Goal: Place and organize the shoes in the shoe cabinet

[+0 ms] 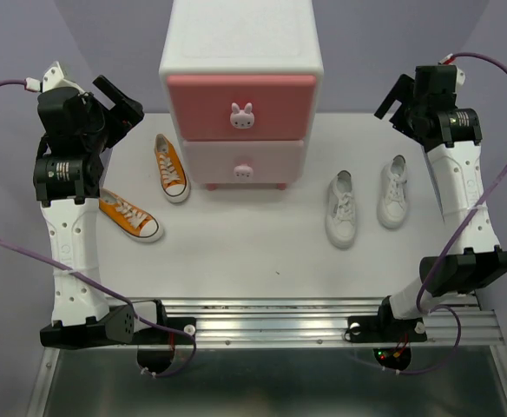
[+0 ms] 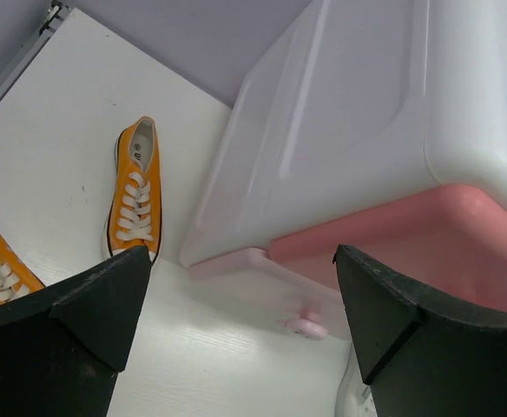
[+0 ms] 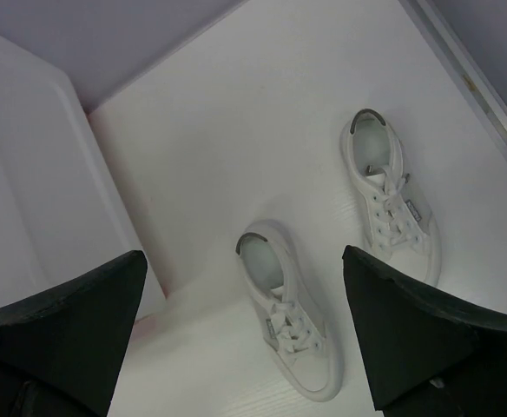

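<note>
The left claw (image 1: 125, 102) and right claw (image 1: 392, 100) are held wide and empty. The orange shoes (image 1: 171, 167) are laid nearest the left one, white shoes (image 1: 341, 208) nearest the right

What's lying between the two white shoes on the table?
Only bare table lies between the nearer white shoe and the farther white shoe, clear in the top and right wrist views.

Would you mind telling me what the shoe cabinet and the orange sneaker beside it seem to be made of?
The shoe cabinet looks like moulded plastic: smooth, faintly glossy white shell with rounded corners. The orange sneaker appears to be matte canvas with white laces and a likely rubber sole.
</note>
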`<state>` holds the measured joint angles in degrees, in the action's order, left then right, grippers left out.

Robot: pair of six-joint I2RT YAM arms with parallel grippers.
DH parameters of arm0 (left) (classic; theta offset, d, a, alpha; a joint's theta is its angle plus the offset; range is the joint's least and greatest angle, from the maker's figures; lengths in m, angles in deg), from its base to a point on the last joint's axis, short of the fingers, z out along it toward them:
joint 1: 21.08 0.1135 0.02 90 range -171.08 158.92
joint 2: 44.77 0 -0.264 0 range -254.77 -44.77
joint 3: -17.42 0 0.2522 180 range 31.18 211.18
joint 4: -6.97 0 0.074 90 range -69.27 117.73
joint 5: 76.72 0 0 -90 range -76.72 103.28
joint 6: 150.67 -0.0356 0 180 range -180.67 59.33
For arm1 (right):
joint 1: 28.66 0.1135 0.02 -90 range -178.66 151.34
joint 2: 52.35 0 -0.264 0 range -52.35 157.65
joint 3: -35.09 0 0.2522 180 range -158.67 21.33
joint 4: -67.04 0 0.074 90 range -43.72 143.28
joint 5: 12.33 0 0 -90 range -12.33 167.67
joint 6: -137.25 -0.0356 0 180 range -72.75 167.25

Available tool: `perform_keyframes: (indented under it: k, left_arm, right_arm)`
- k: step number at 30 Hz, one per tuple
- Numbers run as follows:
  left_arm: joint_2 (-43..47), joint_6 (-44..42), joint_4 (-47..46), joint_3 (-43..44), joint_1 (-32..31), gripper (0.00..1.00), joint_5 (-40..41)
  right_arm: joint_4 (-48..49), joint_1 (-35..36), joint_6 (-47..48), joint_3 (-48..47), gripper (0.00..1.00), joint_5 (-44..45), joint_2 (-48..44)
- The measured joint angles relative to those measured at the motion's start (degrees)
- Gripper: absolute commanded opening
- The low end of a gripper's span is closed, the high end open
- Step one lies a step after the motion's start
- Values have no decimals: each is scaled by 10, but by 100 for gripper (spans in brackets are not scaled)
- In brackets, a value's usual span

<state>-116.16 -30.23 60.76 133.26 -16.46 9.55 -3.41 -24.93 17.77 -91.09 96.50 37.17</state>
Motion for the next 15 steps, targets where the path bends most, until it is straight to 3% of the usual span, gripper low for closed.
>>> perform_keyframes:
  k: [6,15]
  left_arm:
    - [-2,8,0,9,0,99,-9]
    - [-6,14,-14,35,0,99,-36]
  right_arm:
    - [12,0,28,0,100,-29,0]
    - [120,0,71,93,100,-111,-75]
